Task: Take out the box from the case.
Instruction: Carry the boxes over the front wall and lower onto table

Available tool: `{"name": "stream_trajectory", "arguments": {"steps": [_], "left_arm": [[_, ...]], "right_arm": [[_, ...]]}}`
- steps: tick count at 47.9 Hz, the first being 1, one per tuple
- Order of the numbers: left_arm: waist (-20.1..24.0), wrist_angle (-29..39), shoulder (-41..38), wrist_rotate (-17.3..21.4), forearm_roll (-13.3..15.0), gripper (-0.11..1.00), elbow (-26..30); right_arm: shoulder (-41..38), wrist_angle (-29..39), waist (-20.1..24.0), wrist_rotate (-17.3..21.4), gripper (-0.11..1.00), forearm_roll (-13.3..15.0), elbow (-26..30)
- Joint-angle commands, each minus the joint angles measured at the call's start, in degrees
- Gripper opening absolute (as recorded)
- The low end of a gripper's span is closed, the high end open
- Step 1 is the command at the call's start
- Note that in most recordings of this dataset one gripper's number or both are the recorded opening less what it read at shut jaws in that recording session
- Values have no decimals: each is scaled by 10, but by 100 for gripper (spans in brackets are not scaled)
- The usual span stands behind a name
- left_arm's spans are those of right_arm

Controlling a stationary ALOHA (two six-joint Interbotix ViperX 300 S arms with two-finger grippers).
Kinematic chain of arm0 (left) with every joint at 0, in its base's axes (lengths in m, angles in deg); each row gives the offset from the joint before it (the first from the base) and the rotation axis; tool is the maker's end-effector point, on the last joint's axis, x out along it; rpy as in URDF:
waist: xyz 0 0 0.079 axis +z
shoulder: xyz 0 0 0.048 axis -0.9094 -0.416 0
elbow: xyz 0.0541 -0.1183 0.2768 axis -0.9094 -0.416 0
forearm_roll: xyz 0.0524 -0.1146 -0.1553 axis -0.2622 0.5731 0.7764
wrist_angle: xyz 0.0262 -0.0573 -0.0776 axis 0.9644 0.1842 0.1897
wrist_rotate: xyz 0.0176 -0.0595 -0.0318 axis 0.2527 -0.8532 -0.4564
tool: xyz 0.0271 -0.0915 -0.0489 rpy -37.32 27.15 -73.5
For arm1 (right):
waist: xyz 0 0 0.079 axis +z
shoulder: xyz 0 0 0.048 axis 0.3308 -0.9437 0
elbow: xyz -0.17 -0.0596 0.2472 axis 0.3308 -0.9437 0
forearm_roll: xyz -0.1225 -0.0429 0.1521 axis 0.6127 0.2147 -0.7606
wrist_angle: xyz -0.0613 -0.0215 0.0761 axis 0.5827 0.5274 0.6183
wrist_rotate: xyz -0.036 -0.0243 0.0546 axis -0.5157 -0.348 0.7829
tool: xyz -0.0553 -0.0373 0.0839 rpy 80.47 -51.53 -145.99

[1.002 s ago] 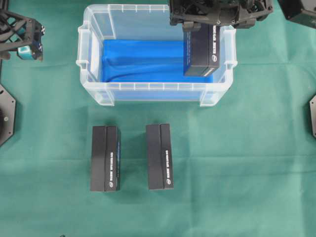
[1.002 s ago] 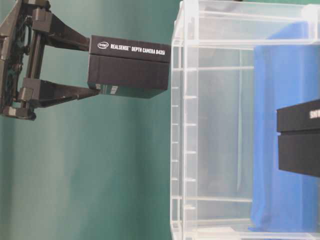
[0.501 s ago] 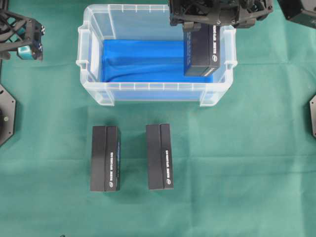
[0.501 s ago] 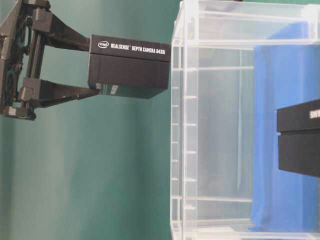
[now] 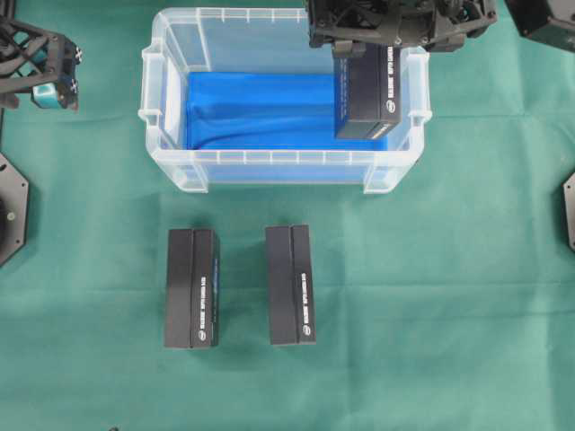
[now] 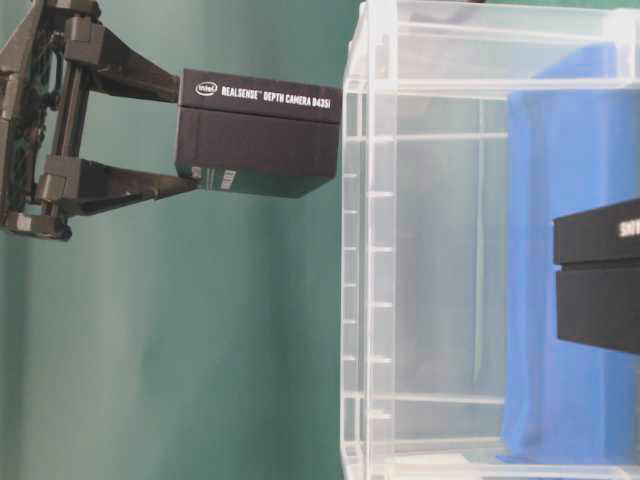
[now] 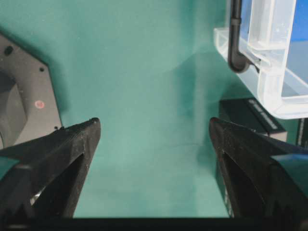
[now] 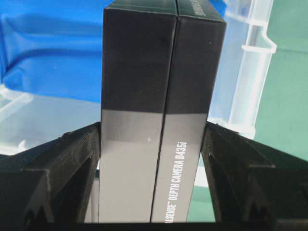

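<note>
Overhead view: box (image 5: 367, 90) clamped in right gripper (image 5: 364, 54), lifted clear above case (image 5: 171, 108) at its right end. Not yet set down. Two similar boxes (image 5: 191, 287) lie outside on the green cloth (image 5: 449, 296). Left gripper (image 7: 154, 139) wide open, empty.

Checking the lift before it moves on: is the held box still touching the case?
Apart. The table-level view shows the box in the right gripper with a sliver of green cloth between it and the case rim.
</note>
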Motion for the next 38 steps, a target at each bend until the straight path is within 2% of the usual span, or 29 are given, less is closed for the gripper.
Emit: {"name": "stream_trajectory", "arguments": {"steps": [1,9,19,28,38], "left_arm": [[-2,-2,2,0,0,96,7],[-2,-1,2,0,0,96,8],[-2,-1,2,0,0,96,7],[-2,-1,2,0,0,96,7],[-2,-1,2,0,0,96,7]], "right_arm": [[25,-2,6,0,67,3,18],[25,6,23,4,67,3,22],[25,37,67,21,67,3,22],[22,50,122,52,67,3,22],[19,70,182,104,67,3,22]]}}
